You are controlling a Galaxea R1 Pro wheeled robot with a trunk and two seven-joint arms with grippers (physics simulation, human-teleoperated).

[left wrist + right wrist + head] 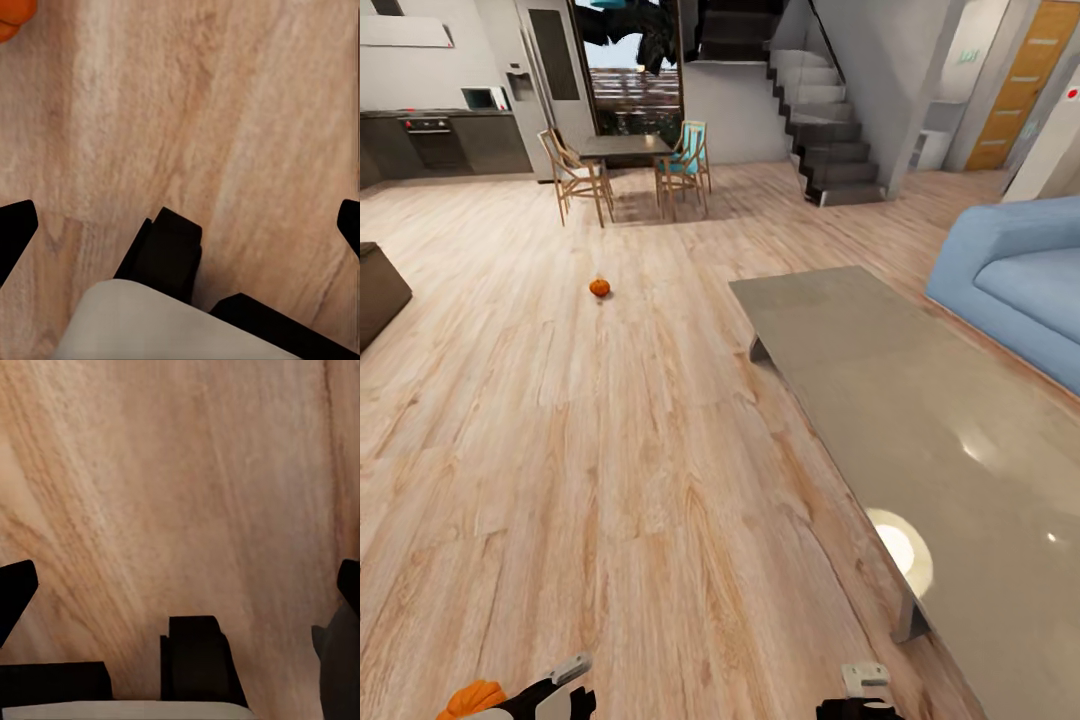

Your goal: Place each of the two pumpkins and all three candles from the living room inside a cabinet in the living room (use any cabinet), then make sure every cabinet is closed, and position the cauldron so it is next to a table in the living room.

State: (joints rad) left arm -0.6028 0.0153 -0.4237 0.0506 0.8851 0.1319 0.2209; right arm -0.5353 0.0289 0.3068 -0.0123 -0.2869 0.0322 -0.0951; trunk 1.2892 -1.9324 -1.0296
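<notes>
One small orange pumpkin (599, 287) lies on the wood floor in the head view, far ahead and left of centre. A second pumpkin (472, 697) shows at that view's bottom edge, just left of my left arm (555, 688); its orange edge (11, 19) sits in a corner of the left wrist view, outside the fingers. My left gripper (180, 225) is open over bare floor, and my right gripper (180, 585) is open over floor too. The candles and the cauldron are out of view.
A long grey coffee table (900, 400) runs along the right, with a blue sofa (1020, 280) beyond it. A low dark-brown piece of furniture (375, 290) juts in at the left edge. Dining table and chairs (625, 160) and stairs (830, 140) stand at the back.
</notes>
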